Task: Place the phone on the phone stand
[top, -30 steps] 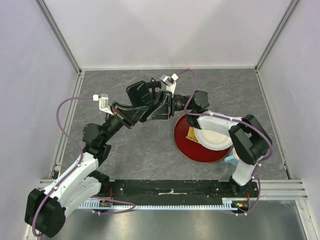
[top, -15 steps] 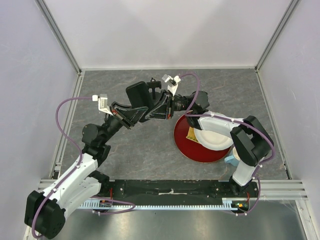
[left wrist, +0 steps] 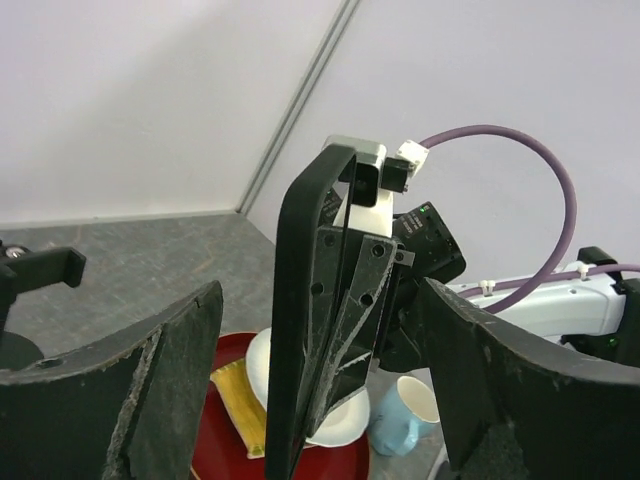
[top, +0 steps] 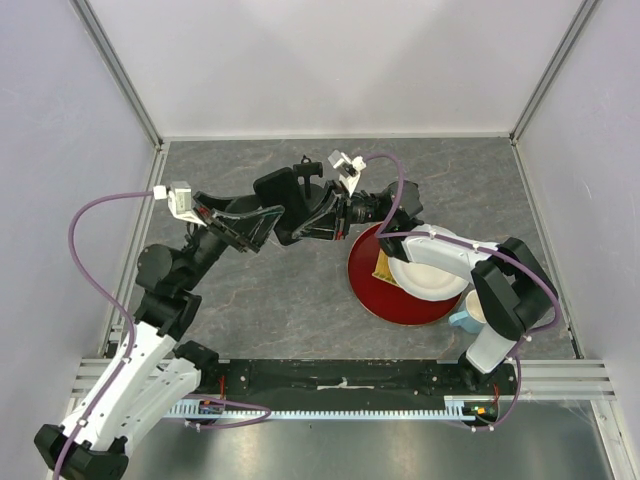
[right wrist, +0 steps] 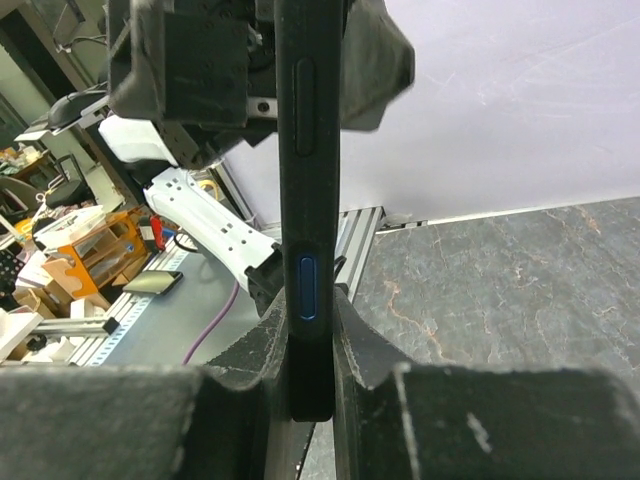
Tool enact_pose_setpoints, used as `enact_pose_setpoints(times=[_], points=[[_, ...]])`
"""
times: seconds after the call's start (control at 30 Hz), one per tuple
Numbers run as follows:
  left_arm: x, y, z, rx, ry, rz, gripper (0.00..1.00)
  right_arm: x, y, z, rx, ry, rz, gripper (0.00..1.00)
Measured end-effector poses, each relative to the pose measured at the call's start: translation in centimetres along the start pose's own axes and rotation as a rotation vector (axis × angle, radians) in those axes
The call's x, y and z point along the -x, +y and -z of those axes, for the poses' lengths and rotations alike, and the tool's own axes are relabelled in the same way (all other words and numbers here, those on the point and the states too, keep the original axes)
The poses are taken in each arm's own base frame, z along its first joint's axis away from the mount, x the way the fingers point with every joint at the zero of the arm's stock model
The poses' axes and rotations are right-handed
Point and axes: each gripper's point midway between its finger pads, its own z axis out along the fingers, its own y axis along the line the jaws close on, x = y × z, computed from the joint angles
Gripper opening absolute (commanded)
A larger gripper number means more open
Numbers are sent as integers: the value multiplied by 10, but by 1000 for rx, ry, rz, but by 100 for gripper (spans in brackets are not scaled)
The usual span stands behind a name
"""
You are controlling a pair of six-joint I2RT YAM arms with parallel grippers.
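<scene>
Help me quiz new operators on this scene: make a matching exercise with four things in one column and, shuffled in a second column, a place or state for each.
Things:
1. phone
2. phone stand
3. white plate
4. mug

Places or states:
A. resting on the red plate
B. light blue, beside the red plate
C. clamped edge-on in the right gripper
D. standing on the table, clamp head empty

Pairs: 1-C, 2-D, 3-A, 4-B
</scene>
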Motion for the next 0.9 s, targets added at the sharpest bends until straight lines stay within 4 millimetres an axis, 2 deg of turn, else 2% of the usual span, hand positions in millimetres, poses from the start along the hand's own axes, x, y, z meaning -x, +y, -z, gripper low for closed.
enact_pose_setpoints(times=[0.23, 0.33, 0.37, 0.43, 0.5, 0.63, 0.77, 0.9], points=[[18, -19, -11, -42, 61, -134, 84, -4, 4, 1, 20, 20, -4, 0], [22, -25, -17, -61, 83, -166, 78, -5, 6, 2, 32, 26, -6, 0], [21, -25, -18, -65, 92, -169, 70, -5, 7, 2, 35, 26, -6, 0], [17, -23, -20, -68, 114, -173, 62, -5, 9, 2, 43, 27, -5, 0], [11, -20, -22, -72, 139, -172, 61, -4, 12, 2, 53, 27, 2, 0], [-1, -17, -27, -90, 195, -157, 50, -3, 17, 3, 71, 28, -2, 0], [-8, -15, -28, -94, 239, -147, 44, -4, 21, 3, 87, 39, -23, 0], [0, -25, -29, -119, 261, -162, 45, -5, 24, 4, 98, 48, -37, 0]])
